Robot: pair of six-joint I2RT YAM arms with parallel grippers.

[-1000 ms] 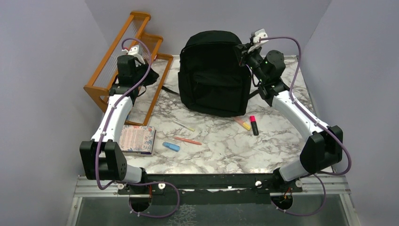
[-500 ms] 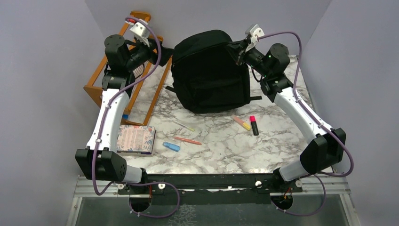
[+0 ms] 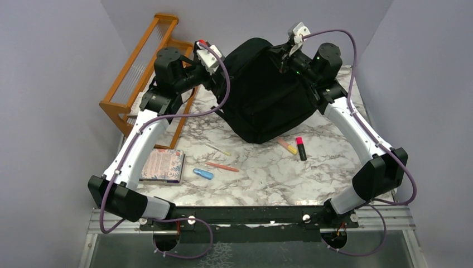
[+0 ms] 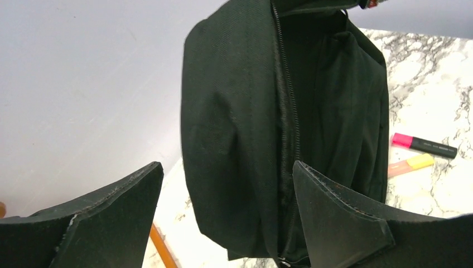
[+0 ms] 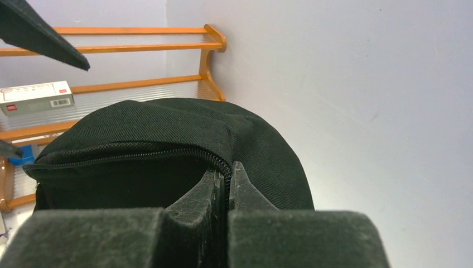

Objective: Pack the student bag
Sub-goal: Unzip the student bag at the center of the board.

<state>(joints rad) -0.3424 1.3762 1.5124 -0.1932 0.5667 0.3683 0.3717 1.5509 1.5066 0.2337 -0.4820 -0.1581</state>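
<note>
At the back of the marble-patterned table (image 3: 312,173), the soft black woven student bag (image 3: 262,100) stood tilted. The right gripper (image 5: 227,177) held its rounded top, wedge-shaped fingers pinched tight on the toothed zipper edge. The left gripper (image 4: 226,173) gaped wide, its dark angular fingers framing the bag's zipped side seam.

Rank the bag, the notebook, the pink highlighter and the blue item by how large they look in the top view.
1. bag, by far the largest
2. notebook
3. pink highlighter and blue item: they look about alike, so I do not rank them.
</note>
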